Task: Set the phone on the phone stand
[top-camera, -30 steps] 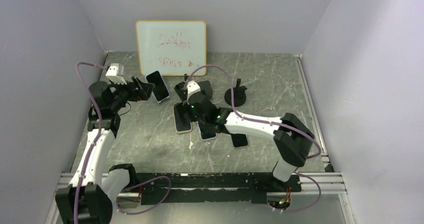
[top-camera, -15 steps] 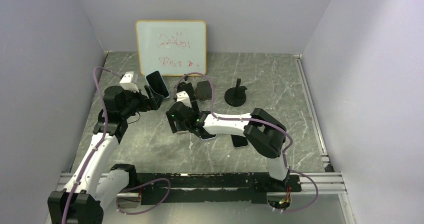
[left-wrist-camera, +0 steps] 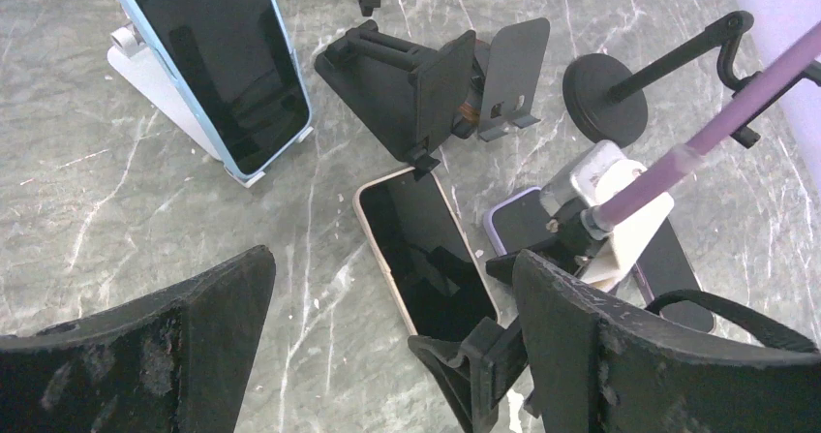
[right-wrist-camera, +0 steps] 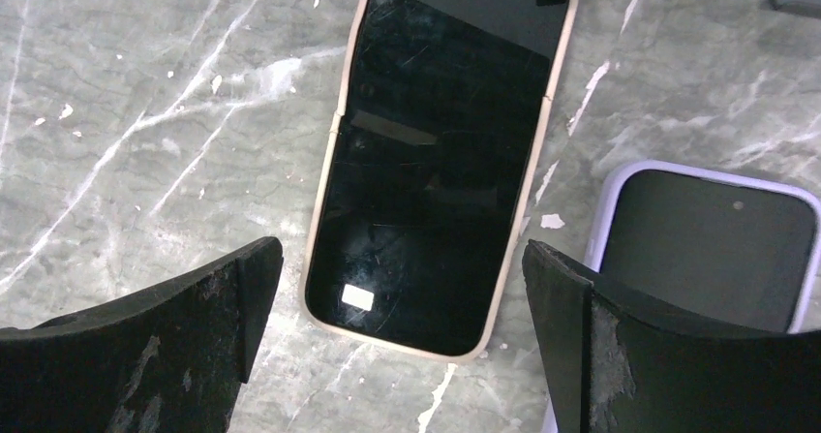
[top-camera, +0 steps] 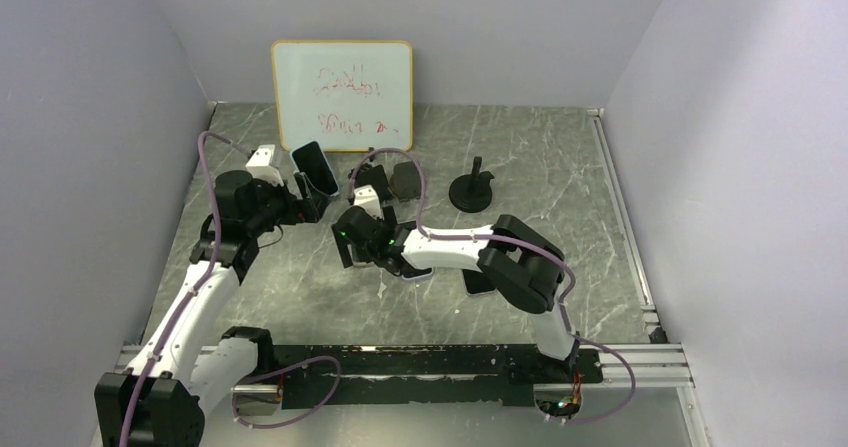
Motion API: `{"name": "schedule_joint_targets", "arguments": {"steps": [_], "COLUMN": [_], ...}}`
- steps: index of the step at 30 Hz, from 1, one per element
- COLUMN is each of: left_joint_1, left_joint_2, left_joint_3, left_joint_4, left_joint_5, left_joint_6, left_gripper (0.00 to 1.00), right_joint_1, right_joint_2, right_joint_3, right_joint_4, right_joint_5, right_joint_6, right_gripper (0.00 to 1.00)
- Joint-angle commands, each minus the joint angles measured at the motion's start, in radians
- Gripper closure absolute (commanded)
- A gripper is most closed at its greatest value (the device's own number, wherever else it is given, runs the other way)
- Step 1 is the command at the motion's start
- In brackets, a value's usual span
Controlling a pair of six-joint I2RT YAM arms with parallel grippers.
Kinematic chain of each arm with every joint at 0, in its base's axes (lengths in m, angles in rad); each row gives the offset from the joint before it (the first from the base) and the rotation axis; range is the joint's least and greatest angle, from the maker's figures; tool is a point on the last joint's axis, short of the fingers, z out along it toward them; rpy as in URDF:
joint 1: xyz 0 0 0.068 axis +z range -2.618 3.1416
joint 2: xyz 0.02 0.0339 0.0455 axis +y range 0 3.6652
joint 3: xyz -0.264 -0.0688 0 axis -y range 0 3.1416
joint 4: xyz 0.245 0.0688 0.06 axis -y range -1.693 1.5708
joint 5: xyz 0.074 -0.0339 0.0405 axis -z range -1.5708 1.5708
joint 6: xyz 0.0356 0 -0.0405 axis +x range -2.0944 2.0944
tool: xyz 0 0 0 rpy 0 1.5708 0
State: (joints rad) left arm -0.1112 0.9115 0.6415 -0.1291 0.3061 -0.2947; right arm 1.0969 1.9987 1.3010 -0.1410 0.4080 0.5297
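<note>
Your right gripper (right-wrist-camera: 397, 259) hangs with its jaws spread wide over the beige-cased phone (right-wrist-camera: 436, 162). The phone lies flat, screen up, on the marbled table (right-wrist-camera: 145, 113), just beside a black phone stand (left-wrist-camera: 426, 89). Your left gripper (left-wrist-camera: 392, 263) is spread too, holding nothing.

— What encloses the place?
— Plain pale lilac-grey walls (top-camera: 500, 27) on three sides, softly and evenly lit.
— And below?
— A dark grey marble-patterned surface (top-camera: 560, 157) with white veins, edged on the right by a silver metal rail (top-camera: 622, 207).
— Anything at the back?
— A wood-framed rectangular whiteboard (top-camera: 342, 94) with red scribbles, standing against the rear wall.
</note>
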Motion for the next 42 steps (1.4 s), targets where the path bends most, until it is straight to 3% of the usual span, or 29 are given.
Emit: {"name": "schedule_joint_targets", "arguments": {"steps": [1,8,12,15,23,25,28,30,34,42], "left_joint_1": [-0.01,-0.012,-0.013,-0.015,-0.016,-0.018,-0.019,-0.018,-0.019,-0.019], "left_joint_2": [0.005,0.009,0.01,0.012,0.042,0.054,0.043,0.023,0.021,0.011], "left_joint_3": [0.03,0.038,0.042,0.044,-0.021,-0.065,-0.104,-0.108,-0.079,-0.032], "left_joint_4": [-0.026,-0.043,-0.056,-0.067,0.009,0.05,0.072,0.067,0.03,-0.047], "left_joint_5": [-0.01,-0.01,-0.013,-0.015,0.086,0.109,0.089,0.068,0.046,0.008], "left_joint_6": [0.017,0.031,0.034,0.029,-0.107,-0.16,-0.197,-0.193,-0.163,-0.1], "left_gripper": [0.04,0.03,0.04,0.04,0.04,0.03,0.04,0.04,0.04,0.03], "right_joint_1": [0.007,0.009,0.019,0.02,0.019,0.017,0.017,0.017,0.018,0.043], "right_joint_2": [0.043,0.075,0.094,0.098,-0.04,-0.049,-0.033,-0.04,-0.039,0.13], "right_joint_3": [0.035,0.059,0.067,0.048,-0.237,-0.259,-0.233,-0.234,-0.195,0.127], "right_joint_4": [-0.001,-0.044,-0.076,-0.083,0.299,0.319,0.291,0.305,0.294,-0.027], "right_joint_5": [0.012,0.042,0.08,0.09,-0.163,-0.193,-0.202,-0.192,-0.126,0.125], "right_joint_6": [0.025,0.05,0.06,0.057,0.001,-0.009,-0.028,-0.027,0.002,0.087], "right_gripper": [0.0,0.03,0.28,0.4,0.41,0.36,0.11,0.01,0.0,0.0]}}
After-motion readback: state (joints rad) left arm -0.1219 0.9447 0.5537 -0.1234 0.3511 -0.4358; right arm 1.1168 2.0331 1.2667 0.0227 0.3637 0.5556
